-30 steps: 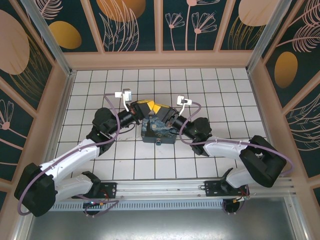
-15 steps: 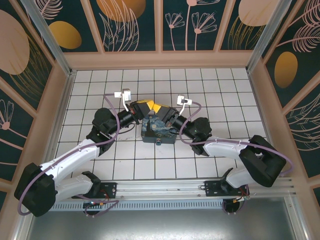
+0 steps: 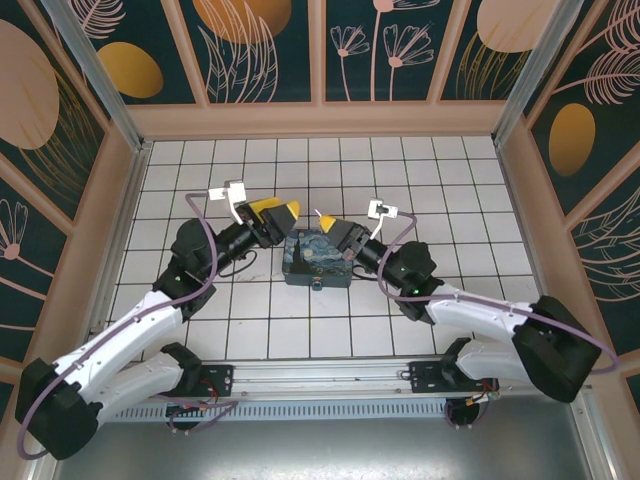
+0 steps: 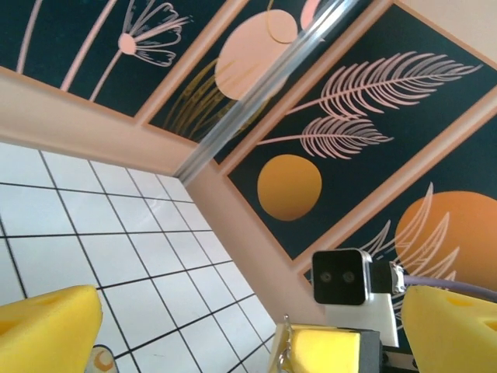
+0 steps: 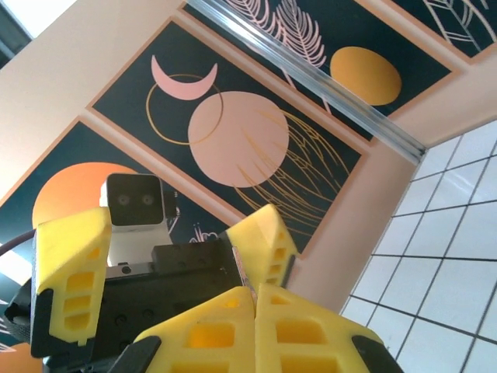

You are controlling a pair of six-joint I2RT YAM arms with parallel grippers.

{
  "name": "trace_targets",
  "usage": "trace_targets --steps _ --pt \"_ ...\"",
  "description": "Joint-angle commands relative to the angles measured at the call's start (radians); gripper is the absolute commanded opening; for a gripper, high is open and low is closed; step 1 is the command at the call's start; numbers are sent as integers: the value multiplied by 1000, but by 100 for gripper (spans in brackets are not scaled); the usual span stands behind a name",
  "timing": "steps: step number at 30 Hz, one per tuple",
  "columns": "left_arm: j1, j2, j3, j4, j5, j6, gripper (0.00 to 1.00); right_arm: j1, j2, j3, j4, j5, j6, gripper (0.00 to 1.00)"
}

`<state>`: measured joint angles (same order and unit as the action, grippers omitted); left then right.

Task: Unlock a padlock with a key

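Note:
The padlock [image 3: 318, 285] is a tiny grey lock at the near edge of the dark blue painted box [image 3: 316, 258]. My right gripper [image 3: 326, 222] hovers over the box's far edge, shut on the key [image 5: 242, 268], a thin silvery blade sticking up from between its yellow fingertips [image 5: 233, 318]. The key [image 4: 284, 342] also shows beside the right gripper's finger in the left wrist view. My left gripper [image 3: 274, 211] stands open just left of the box, facing the right gripper, with nothing between its fingers [image 4: 46, 326].
The box sits mid-floor on white tiles [image 3: 420, 180]. Patterned walls [image 3: 320, 60] close in the back and both sides. A metal rail [image 3: 330, 375] with the arm bases runs along the near edge.
The left gripper has opened and pulled back to the left, away from the right gripper. The right gripper has closed on the key and has shifted slightly right.

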<state>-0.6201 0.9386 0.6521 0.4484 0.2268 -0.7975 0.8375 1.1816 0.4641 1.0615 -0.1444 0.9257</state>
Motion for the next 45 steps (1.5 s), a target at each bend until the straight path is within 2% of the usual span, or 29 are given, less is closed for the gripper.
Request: trace_targets --steps 1,5,9,12,16,19,29,45 --pt "0 -28 53 -167 -59 36 99 -2 -83 -13 -191 45 -8 0" --pt "0 -47 50 -281 -161 31 99 -3 -165 -15 -381 85 0 0" --pt "0 -86 6 -329 -212 20 98 -3 -228 -19 -502 111 1 0" --pt "0 -93 -12 -388 -186 28 98 -4 -253 -19 -554 121 -8 0" --pt "0 -83 -78 -383 -73 29 99 -5 -253 -19 -588 129 -18 0" --pt "0 -85 -132 -383 -37 23 98 -5 -244 -23 -591 133 -16 0" --pt "-3 -124 -373 -201 79 -49 98 -6 -164 -23 -576 139 -5 0" --pt "-27 81 -484 49 103 30 98 -44 -39 -21 -532 124 -1 0"
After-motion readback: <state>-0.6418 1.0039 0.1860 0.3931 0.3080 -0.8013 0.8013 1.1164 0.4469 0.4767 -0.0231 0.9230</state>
